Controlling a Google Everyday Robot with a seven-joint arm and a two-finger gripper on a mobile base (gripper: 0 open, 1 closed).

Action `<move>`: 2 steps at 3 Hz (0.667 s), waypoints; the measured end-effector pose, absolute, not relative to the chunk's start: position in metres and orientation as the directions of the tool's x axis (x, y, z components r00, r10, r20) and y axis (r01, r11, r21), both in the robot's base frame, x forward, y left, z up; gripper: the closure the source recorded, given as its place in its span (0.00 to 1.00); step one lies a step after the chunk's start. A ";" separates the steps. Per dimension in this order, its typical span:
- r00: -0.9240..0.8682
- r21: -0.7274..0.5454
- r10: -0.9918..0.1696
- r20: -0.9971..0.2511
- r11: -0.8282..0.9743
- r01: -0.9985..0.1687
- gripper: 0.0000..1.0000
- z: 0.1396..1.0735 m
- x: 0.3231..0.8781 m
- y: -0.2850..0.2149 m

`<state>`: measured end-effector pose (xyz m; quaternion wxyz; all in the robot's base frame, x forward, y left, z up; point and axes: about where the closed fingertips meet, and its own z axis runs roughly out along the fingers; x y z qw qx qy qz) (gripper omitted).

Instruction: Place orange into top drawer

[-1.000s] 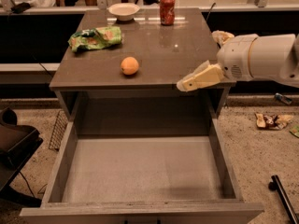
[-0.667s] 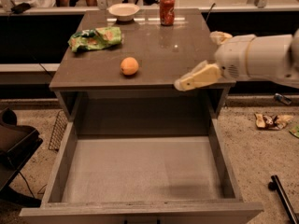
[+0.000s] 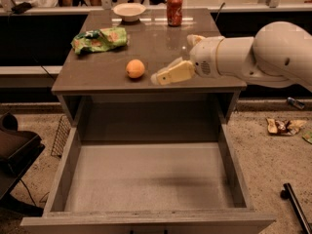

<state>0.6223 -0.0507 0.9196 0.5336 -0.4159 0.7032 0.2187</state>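
Note:
The orange [image 3: 135, 68] lies on the grey-brown cabinet top [image 3: 97, 72], near its front edge and left of centre. My gripper [image 3: 163, 75] reaches in from the right, just above the cabinet top, with its tip a short way right of the orange and not touching it. The top drawer [image 3: 146, 177] is pulled fully out below the cabinet top, and its flat pale grey floor is bare.
A green snack bag [image 3: 99, 39] lies at the left of the cabinet top. A white bowl [image 3: 129, 11] and a red soda can [image 3: 174, 9] stand at the back. Litter [image 3: 284, 126] and a dark bar [image 3: 295, 206] lie on the floor to the right. A dark object [image 3: 14, 150] stands at the left.
My gripper and arm have moved left along the cabinet top, closing most of the gap to the orange. The orange and the drawer have not moved.

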 end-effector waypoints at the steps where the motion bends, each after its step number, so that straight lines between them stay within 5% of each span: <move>1: -0.095 -0.126 -0.346 -0.933 0.564 -0.816 0.00 0.907 0.645 -0.018; 2: -0.091 -0.123 -0.338 -0.937 0.561 -0.819 0.00 0.887 0.668 0.011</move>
